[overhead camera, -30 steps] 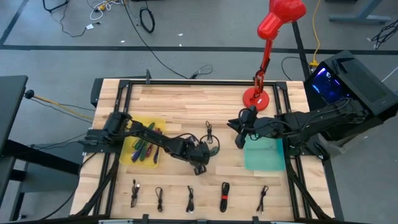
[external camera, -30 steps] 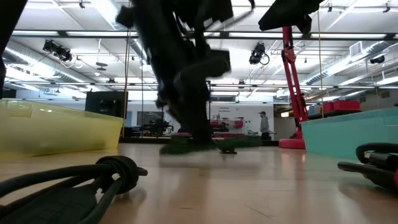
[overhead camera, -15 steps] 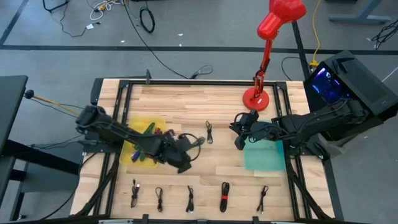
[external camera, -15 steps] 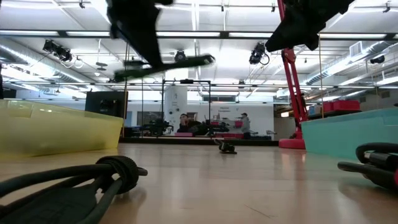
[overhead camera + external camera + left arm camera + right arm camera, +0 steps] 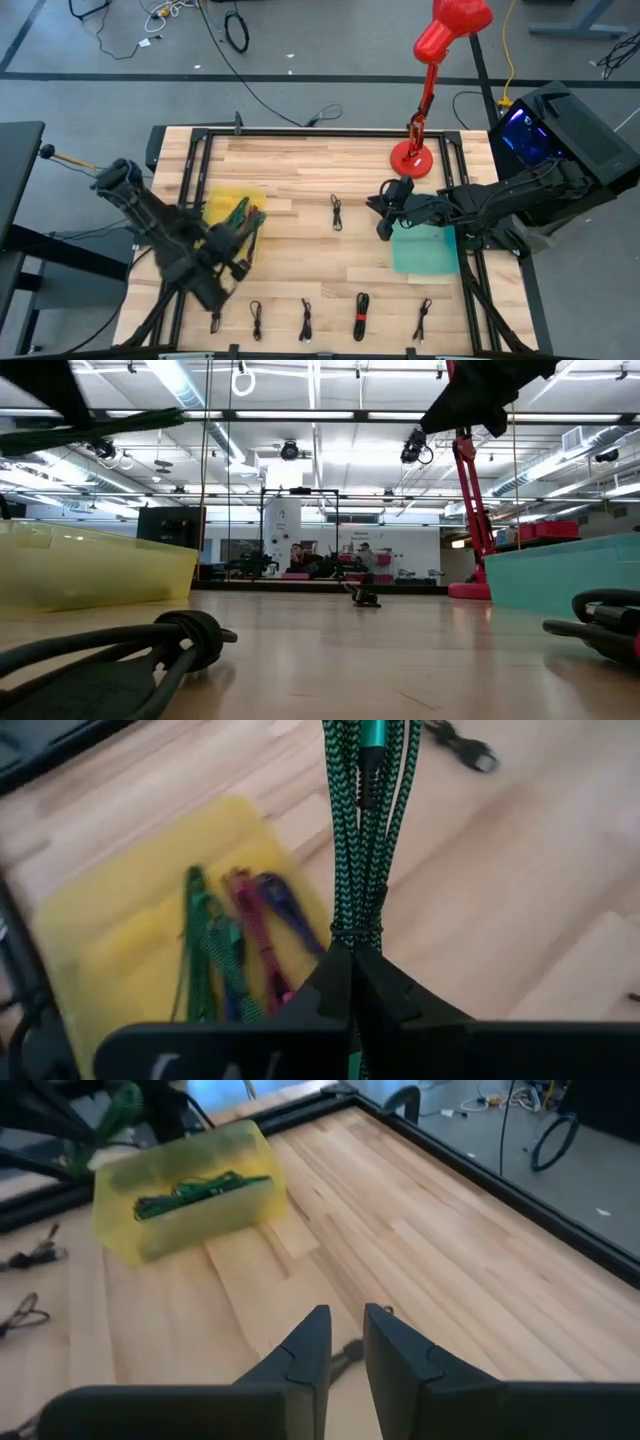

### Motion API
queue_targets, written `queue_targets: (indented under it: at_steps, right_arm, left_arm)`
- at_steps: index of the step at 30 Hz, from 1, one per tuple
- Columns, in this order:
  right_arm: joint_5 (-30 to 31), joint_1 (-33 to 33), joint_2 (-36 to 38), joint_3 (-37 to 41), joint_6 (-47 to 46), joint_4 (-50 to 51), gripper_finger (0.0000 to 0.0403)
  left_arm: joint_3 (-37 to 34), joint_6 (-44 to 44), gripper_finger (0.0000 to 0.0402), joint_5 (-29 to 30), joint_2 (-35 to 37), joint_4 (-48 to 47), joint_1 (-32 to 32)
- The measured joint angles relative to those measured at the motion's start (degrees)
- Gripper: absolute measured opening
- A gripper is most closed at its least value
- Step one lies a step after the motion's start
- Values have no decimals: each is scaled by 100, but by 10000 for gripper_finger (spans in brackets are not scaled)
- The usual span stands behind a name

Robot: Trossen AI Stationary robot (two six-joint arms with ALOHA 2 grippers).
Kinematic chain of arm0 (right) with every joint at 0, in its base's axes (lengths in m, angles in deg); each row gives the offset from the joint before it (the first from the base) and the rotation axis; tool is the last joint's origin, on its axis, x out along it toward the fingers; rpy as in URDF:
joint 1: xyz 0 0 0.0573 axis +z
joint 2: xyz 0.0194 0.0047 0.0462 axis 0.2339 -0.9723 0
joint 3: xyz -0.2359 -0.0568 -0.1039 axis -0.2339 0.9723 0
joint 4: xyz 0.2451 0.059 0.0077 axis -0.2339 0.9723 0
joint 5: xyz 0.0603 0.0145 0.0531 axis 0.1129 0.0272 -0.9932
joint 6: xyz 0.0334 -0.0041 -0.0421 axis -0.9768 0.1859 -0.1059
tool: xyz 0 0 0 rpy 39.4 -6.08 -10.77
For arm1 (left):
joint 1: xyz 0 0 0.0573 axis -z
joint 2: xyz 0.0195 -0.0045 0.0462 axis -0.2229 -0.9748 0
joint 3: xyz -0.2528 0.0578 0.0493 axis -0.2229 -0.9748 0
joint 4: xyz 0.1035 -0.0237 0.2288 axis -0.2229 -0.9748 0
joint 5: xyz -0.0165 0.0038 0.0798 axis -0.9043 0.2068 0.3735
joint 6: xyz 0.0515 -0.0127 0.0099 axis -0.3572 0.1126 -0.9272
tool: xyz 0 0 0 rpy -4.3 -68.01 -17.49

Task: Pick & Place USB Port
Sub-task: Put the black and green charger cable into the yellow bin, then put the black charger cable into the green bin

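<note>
L gripper (image 5: 350,982) clamped on the green braided USB cable bundle (image 5: 362,830), its long axis running straight out from the fingertips. Translucent yellow plastic bin (image 5: 224,207) sits approx 9 o'clock of it, just beside. R gripper (image 5: 343,1348), slightly parted, empty, waits by the teal tray (image 5: 425,250).

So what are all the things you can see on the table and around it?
Green braided cable: one, bundled, held above the table beside the bin.
Yellow plastic bin: one, table's left side, holding green, red and purple cables.
Teal plastic bin: one, table's right side.
Small black cables: five coiled in a row along the near edge; one more at mid-table.
Red desk lamp: one, at the far right edge.
Wooden table: one, light planks.
Left gripper: shut on the green braided cable.
Right gripper: fingers slightly apart, empty, near the teal plastic bin.
</note>
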Motion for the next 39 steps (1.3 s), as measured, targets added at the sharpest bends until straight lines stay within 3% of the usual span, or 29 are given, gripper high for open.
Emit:
queue_targets:
  at_steps: [6, 11, 20, 27, 34, 39]
  right_arm:
    - [-20, 5, 0, 0, 61, -392, 66]
    - [-76, 8, 0, 0, 125, -527, 66]
    - [-322, 8, 0, 0, 126, -514, 66]
    - [-414, 8, 0, 0, 104, -518, 66]
    - [-559, 8, -79, 0, 105, -649, 66]
    - [-631, -18, -402, 0, 248, -1204, 66]
  left_arm:
    - [-1084, 1948, 2, -121, 363, -243, 466]
    - [-1868, 2753, 3, -195, 594, 90, 575]
    - [-2532, 2793, 5, -408, 729, 531, 294]
    - [-2496, 2714, 55, -302, 721, 581, 145]
    - [-2496, 2506, 106, 23, 721, 588, 142]
    - [-2496, 1867, 133, 892, 721, 785, 191]
